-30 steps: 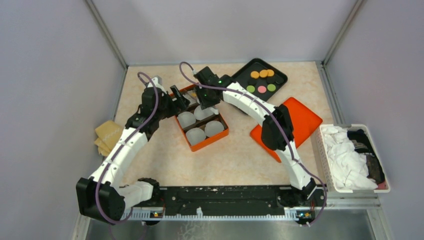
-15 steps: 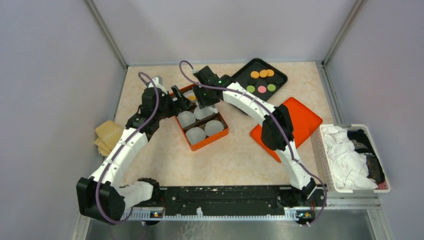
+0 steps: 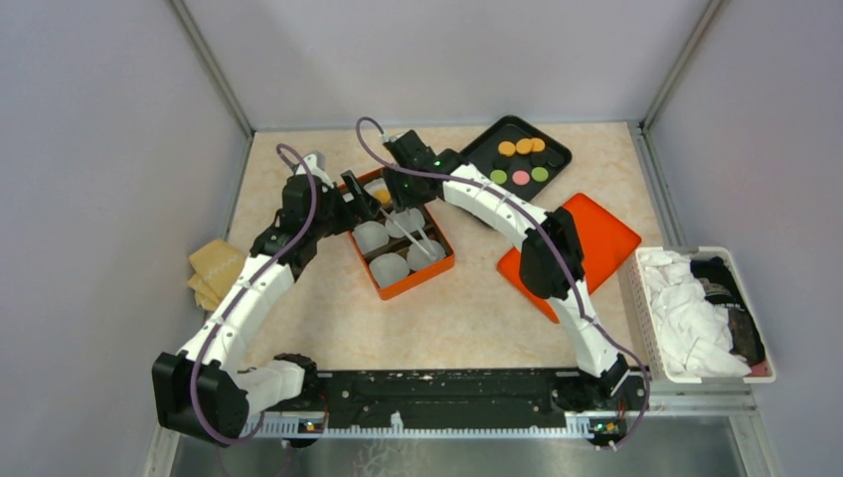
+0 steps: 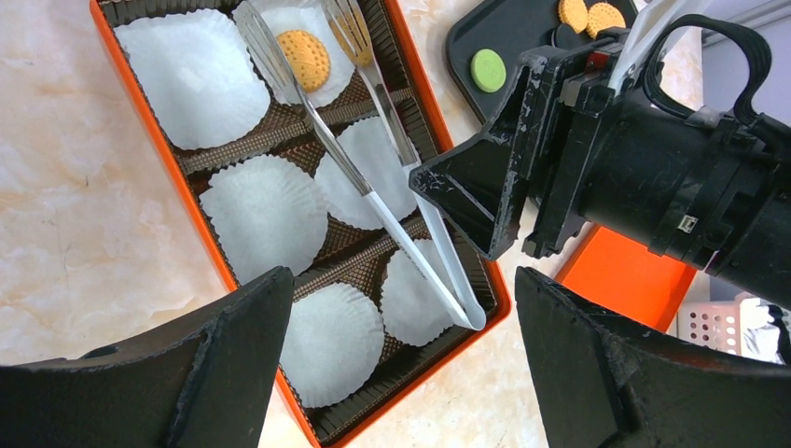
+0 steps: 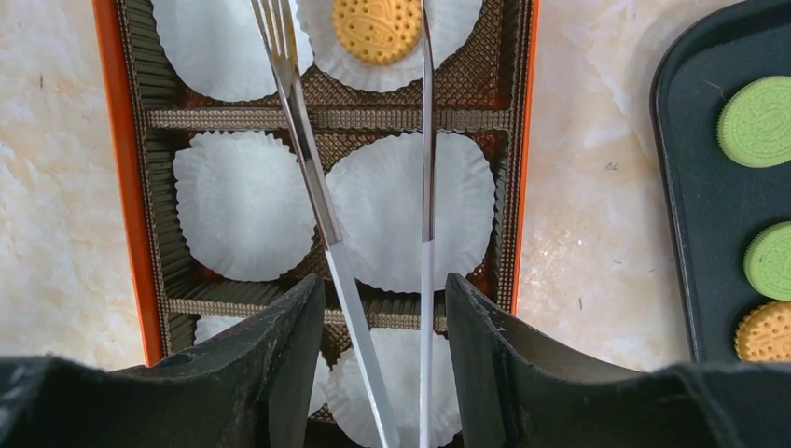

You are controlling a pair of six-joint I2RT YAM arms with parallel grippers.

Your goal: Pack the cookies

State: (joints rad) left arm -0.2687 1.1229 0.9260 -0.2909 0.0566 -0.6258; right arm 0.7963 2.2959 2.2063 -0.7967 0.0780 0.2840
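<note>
progress: one cup of six filled. a patterned orange round cookie (image 5: 378,26) sits in a far white paper cup (image 5: 454,19) of the orange cardboard box (image 5: 104,187); the five others look bare. we count the rest of the cookies (image 3: 520,178), orange, green, pink and dark, on the black tray (image 5: 686,215) on the desk (image 3: 328,318). metal tongs (image 5: 317,196) lie across the box, loose between the right gripper's (image 5: 384,280) parted jaws. the left gripper's (image 4: 403,275) jaws gape wide, holding nothing.

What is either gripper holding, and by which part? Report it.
Nothing, it seems. The tongs lie across the orange box under the open right gripper, ungripped; the left gripper is open and empty.
</note>
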